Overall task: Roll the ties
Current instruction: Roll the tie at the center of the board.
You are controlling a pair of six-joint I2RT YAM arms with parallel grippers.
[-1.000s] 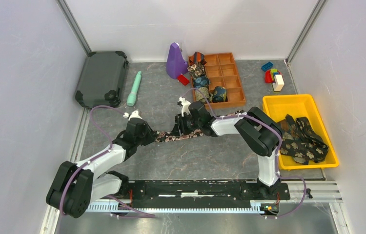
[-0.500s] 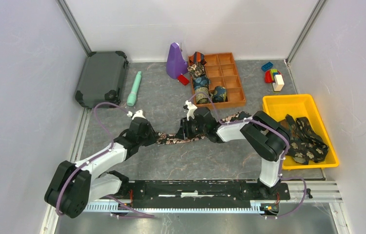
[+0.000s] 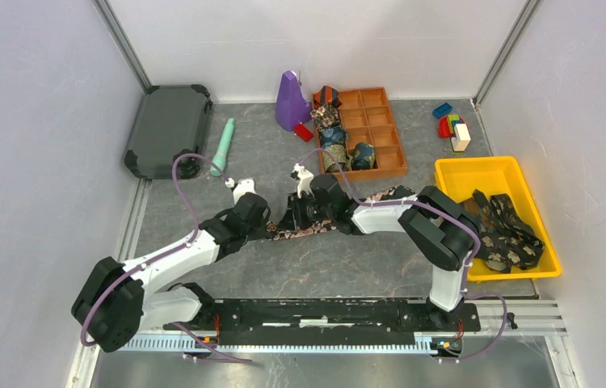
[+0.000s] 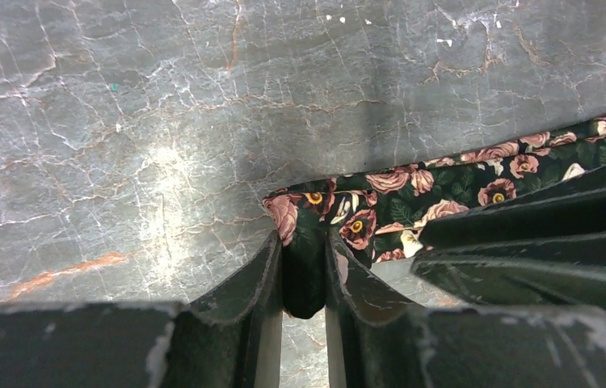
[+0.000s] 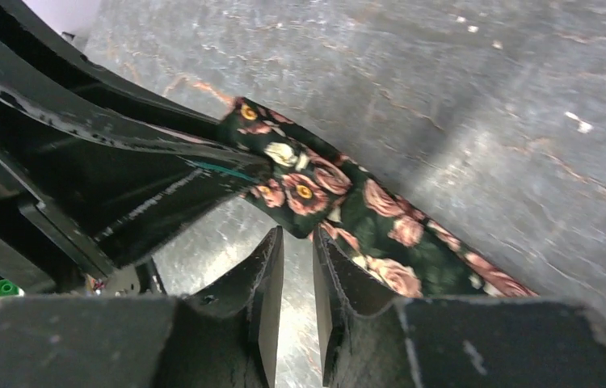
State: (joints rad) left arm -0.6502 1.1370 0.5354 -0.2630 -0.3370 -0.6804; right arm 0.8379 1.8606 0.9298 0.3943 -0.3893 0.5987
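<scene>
Left hand (image 4: 304,246) and right hand (image 5: 296,238) meet at one end of a flowered tie (image 4: 413,190).
The left hand is clenched on the tie's rose-patterned tip. The tie lies as a flat strip mid-worktop (image 4: 122,121) (the rest of it trails off toward the right arm's side). The right hand's fingers sit at the same end, nearly together with a thin gap, and I cannot tell whether they pinch the fabric.

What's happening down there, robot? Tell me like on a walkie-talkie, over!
Left tool clamped on the end of the flowery tie. Right tool nearly shut beside it, grip unclear. Tie lying flat, not yet rolled. Both tools crowd the same end.
</scene>
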